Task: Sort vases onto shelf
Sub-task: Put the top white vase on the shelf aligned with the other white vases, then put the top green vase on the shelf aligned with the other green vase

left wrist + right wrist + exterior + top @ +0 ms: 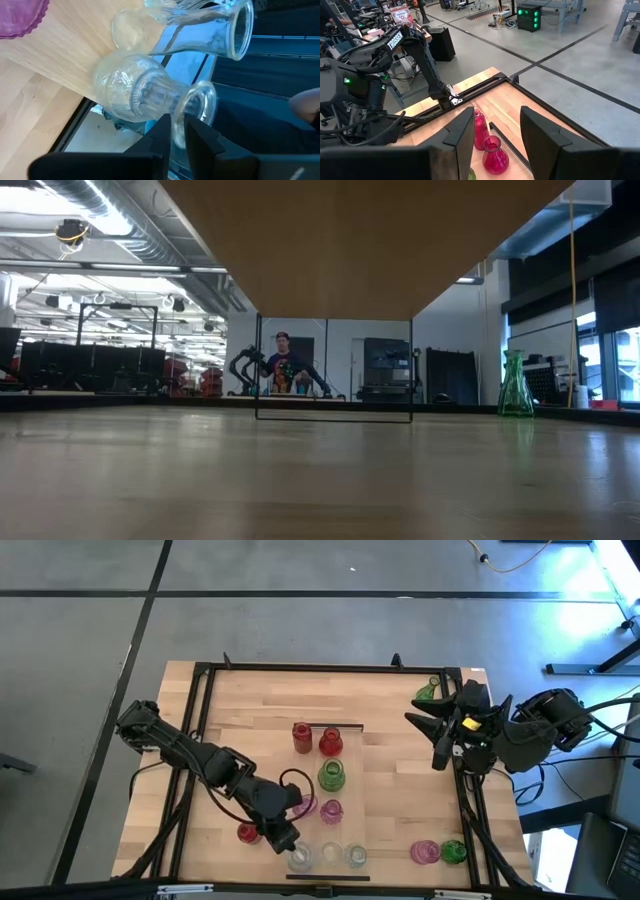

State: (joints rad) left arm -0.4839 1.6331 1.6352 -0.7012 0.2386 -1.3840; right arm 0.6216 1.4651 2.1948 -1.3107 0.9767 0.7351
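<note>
My left pincer (290, 843) is at the near end of the shelf (350, 762), low over the row of clear vases. In my left wrist view the two fingers stand only a narrow slit apart, at the flared lip of one clear vase (145, 92). I see the lip between them but judge nothing is held, the vase standing on its own base. Two more clear vases (343, 855) stand beside it along the same end.

My right pincer (440, 745) waits raised over the right side of the bench (250, 710), fingers apart and empty.

Elsewhere on the shelf: two red vases (317, 739) at the far end, a green vase (331, 777) and two pink vases (331, 811) between. Off the shelf: a red vase (247, 833) near my left arm, a pink and a green one (440, 852) at the near right, another green vase (428, 692) at the far right corner.

Handling judgement: thin ribbed glass, light, rigid, slippery and breakable. The narrow neck below the lip is the sound grip point; the round belly would slide. Tightly spaced neighbours risk being knocked.
</note>
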